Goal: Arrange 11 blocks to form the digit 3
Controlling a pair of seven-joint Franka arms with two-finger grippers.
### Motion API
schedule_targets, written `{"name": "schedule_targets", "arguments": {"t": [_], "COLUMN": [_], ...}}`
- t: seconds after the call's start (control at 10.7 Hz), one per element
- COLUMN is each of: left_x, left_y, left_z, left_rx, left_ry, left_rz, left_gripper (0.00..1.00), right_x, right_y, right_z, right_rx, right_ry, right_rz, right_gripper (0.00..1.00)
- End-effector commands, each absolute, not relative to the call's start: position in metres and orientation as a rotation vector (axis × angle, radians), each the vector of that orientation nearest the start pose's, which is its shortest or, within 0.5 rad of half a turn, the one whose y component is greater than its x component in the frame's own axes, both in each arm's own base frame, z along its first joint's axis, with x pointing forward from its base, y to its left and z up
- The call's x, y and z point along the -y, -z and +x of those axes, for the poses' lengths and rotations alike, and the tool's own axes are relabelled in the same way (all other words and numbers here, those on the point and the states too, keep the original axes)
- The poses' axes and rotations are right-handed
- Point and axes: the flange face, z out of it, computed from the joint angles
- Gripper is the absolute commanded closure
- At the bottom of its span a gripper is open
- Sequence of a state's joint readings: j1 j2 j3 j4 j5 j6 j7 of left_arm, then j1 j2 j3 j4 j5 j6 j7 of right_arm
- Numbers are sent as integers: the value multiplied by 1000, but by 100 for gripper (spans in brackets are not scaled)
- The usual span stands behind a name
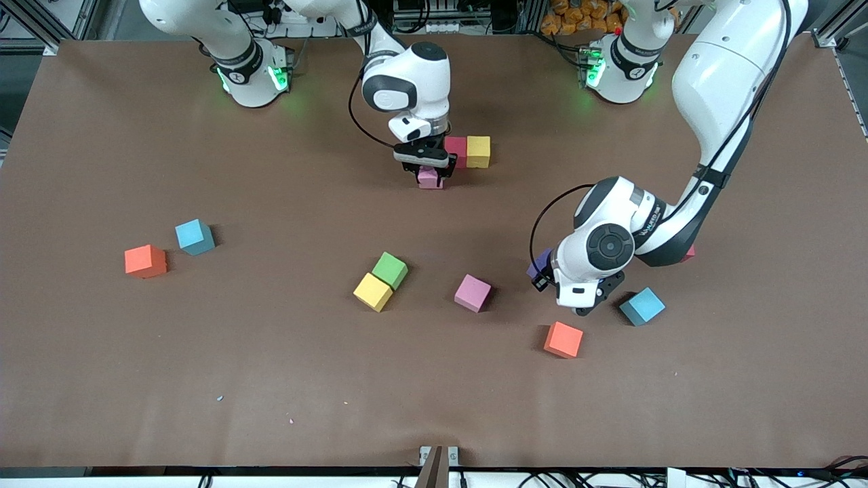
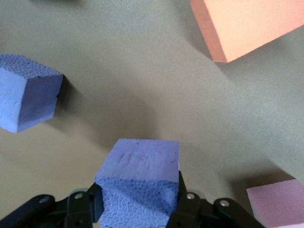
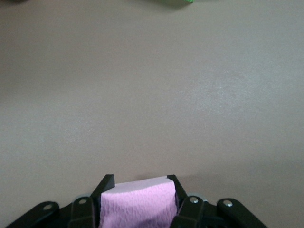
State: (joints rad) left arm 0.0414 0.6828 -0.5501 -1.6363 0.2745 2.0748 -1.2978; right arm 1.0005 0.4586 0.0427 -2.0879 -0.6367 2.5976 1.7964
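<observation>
1. Right tool (image 1: pixel 429 177) clamped on pink block (image 1: pixel 428 177), low beside red block (image 1: pixel 456 150) and yellow block (image 1: pixel 478 150).
2. Left tool (image 2: pixel 137 209) clamped on purple block (image 2: pixel 138 183) above table (image 1: pixel 271 352).
3. Likely light, squashy foam; best pinched mid-face, gently.

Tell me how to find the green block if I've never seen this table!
Start at the brown table and look at the loose blocks lying nearer the front camera than both arms. Find the two cubes that touch side to side in the middle. The green block is the one farther from the camera, pressed against a yellow block; it is the only green one.
</observation>
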Motion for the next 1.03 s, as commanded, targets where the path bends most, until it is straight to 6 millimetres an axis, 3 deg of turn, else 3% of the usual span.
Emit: {"name": "schedule_targets", "arguments": {"t": [0.0,0.94], "left_x": [275,278], "left_y": [-255,-255], "left_z": [614,613], "left_rx": [1047,1042], "left_ry": [-250,-250], "left_rz": [-2896,-2898], "left_gripper": [100,100], "right_x": [-520,-523], "right_y": [-202,-197], "right_z": [283,276], "right_rx": [-346,-327], "right_ry": [543,538], "right_rz": [-3072,-3080], "right_gripper": [100,100]}}
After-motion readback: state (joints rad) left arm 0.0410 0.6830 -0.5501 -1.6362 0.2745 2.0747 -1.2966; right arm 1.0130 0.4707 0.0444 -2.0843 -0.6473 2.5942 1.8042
